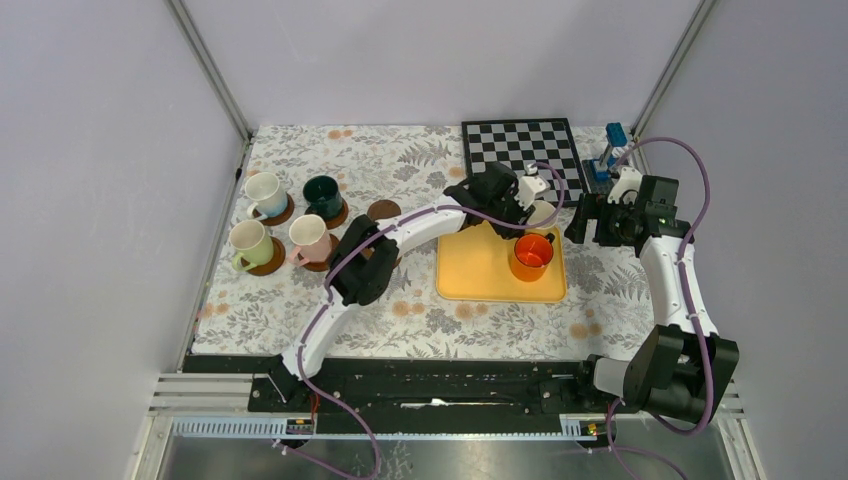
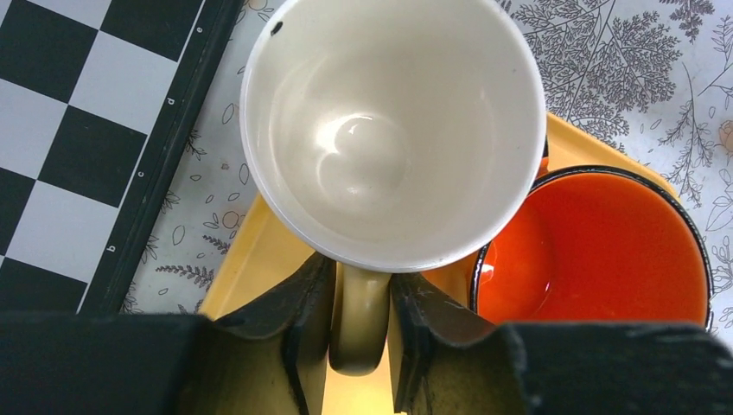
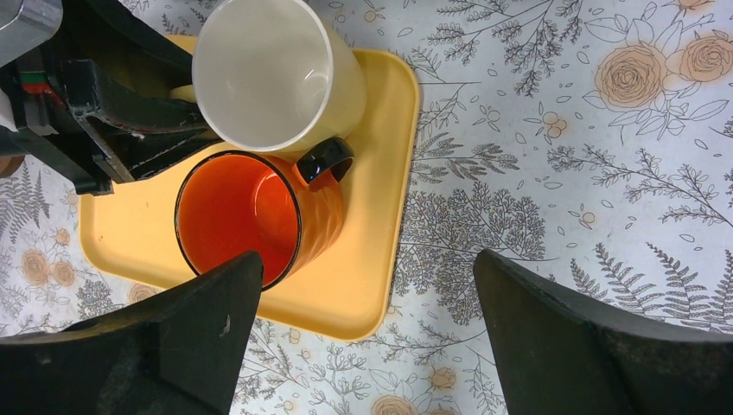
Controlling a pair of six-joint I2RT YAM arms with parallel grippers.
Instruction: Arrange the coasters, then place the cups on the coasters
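Four of six cups were already seated, judging by how things lay. Left of the yellow tray (image 1: 472,280), well apart from it, the light green cup (image 1: 248,243) and the pink cup (image 1: 308,236) formed the nearer row. The white cup (image 1: 263,190) and the dark green cup (image 1: 322,193) formed the farther row. Each stood on its own dark coaster. Between that group and the tray lay one bare coaster (image 1: 381,209). A sixth could not be made out, and the left arm (image 1: 400,232), which crossed that stretch, may have covered it.

Two cups were left, both at the tray. The orange cup (image 1: 531,256) stood on its right half. Just behind it, at the tray's far edge, was the cream-yellow cup (image 2: 389,130). The left gripper (image 2: 359,275) had narrowed about that cup's handle, its fingers (image 2: 294,337) seemingly pressing it from both sides. Whether the cup had left the tray could not be told. The right gripper (image 3: 367,285) hung wide and empty over the tray's right edge.

The carry leftward looked cramped. The orange cup almost touched the cream one, and the pink and dark green cups flanked the bare coaster.

Beyond the tray lay a chessboard (image 1: 520,148), and right of it a small blue object (image 1: 612,150).
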